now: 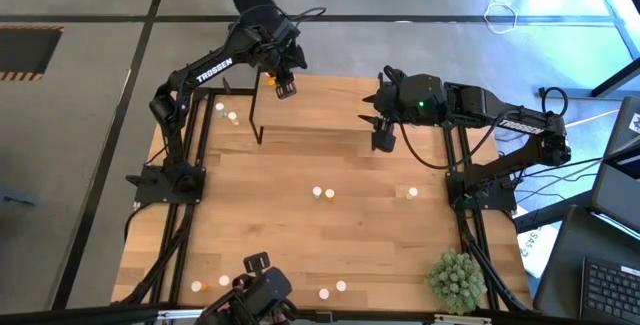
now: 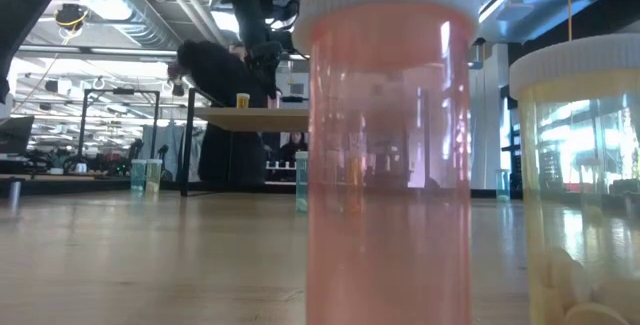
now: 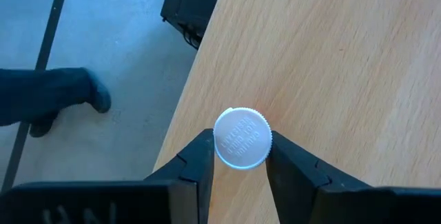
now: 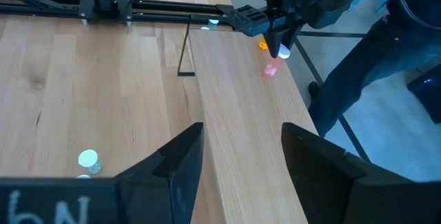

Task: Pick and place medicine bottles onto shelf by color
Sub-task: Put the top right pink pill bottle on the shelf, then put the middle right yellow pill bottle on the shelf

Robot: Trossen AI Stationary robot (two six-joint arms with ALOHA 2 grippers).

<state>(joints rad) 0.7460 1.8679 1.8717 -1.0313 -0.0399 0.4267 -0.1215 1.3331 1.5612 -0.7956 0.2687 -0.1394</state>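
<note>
White TROSSEN lettering, left arm

Left arm reaches to the frame's upper middle, left gripper pointing down, fingers clamped on a bottle. Right arm stretches toward centre, right gripper half open, holding nothing.

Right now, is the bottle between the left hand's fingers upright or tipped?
Upright: the bottle shows its round cap from above, standing on the shelf.
</note>
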